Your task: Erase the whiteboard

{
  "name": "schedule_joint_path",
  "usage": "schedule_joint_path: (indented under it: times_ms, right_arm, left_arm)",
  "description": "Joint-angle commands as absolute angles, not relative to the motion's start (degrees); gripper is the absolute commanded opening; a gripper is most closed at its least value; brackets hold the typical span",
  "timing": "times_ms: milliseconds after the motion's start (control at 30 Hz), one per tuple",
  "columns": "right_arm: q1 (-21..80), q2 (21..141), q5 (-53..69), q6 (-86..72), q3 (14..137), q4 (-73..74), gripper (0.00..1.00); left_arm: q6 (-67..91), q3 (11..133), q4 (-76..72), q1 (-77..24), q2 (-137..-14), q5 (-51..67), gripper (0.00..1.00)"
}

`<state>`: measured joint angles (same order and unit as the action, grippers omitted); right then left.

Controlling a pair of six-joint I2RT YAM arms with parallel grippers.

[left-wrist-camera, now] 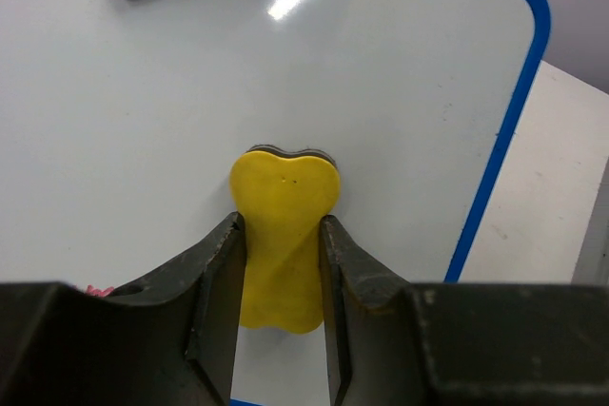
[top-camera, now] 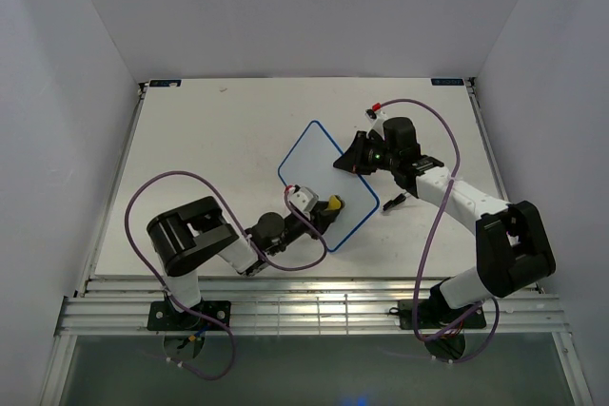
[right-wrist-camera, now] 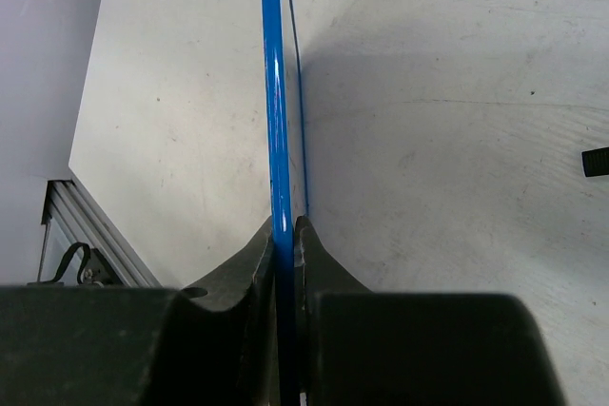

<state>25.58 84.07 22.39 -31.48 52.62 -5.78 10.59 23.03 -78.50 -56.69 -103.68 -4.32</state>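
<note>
At frame centre, judge whiteboard (top-camera: 319, 164) light, stiff, slick; hold by blue rim (right-wrist-camera: 274, 92), right gripper (right-wrist-camera: 285, 225) clamped there, left gripper (left-wrist-camera: 282, 225) pinching sponge (left-wrist-camera: 285, 187).

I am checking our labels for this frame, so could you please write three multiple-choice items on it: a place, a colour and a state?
1. Where is the yellow sponge? A) loose, off the board B) on the whiteboard, in the left hand C) in the right hand
2. The whiteboard's rim is: A) red B) green C) blue
3. The right hand is: A) open B) shut on the rim C) out of view
B: left fingers pinch it against the whiteboard. C: blue edge shows everywhere. B: its fingers clamp the rim.
</note>
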Motion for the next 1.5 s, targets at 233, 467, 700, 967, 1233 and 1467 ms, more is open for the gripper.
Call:
schedule_joint_path:
  times_ms: [233,467,700,967,1233,1467]
  right_arm:
    - [27.16,84.29,30.94,-39.29,56.69,-12.04,0.08]
    - [27.16,82.53,31.46,-39.11,54.85,-12.13,0.08]
    - [27.16,80.42,33.22,-39.46,53.09,-12.74,0.08]
    - [27.16,79.72,36.82,-39.81,51.07,-13.89,0.08]
    - [27.16,78.49,39.63,-38.5,49.31,-13.18,0.08]
    - [27.16,79.01,40.78,-37.79,49.39,-13.09,0.08]
  left_arm:
    - [14.68,23.38,-71.28,-60.38,-106.7,3.35,0.01]
    - [14.06,25.14,-66.88,-58.02,-107.05,-3.08,0.01]
    - [19.07,23.03,-68.82,-50.02,-107.14,-0.79,0.01]
    - [20.57,25.4,-70.05,-42.02,-110.47,4.39,0.02]
    - [22.06,32.5,-65.49,-33.67,-114.69,11.07,0.02]
    - [21.1,38.14,-57.58,-31.11,-116.81,15.29,0.02]
